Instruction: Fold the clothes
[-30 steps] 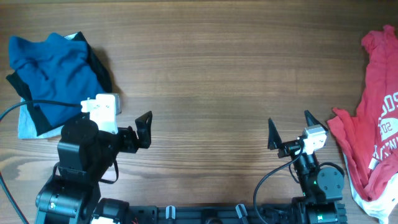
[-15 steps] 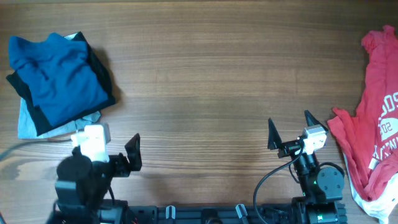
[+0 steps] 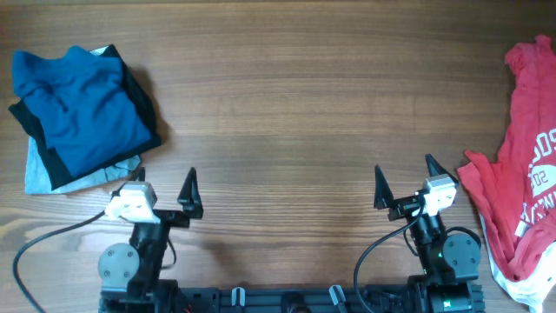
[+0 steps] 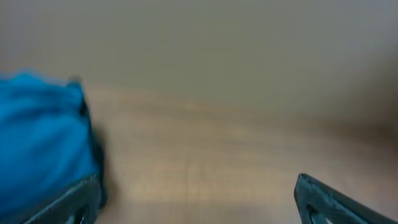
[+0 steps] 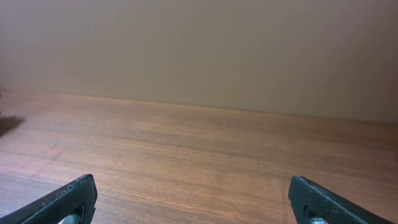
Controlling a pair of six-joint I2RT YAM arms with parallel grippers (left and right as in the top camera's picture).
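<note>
A folded deep-blue shirt (image 3: 78, 104) lies at the table's far left on top of a black garment (image 3: 149, 111). It shows as a blurred blue mass at the left of the left wrist view (image 4: 37, 137). A crumpled red T-shirt with white print (image 3: 530, 148) lies at the right edge. My left gripper (image 3: 165, 180) is open and empty near the front edge, just below and to the right of the blue pile; it is also open in its wrist view (image 4: 196, 205). My right gripper (image 3: 405, 174) is open and empty at the front right, over bare wood (image 5: 193, 202).
A light blue cloth (image 3: 35, 174) sticks out under the pile at the far left. The wooden table (image 3: 287, 104) stretches between the pile and the red T-shirt. The arm bases and cables sit along the front edge.
My left arm has drawn back from the blue pile toward the front edge and turned to point up the table. The pile stays put. The right arm has not moved.
</note>
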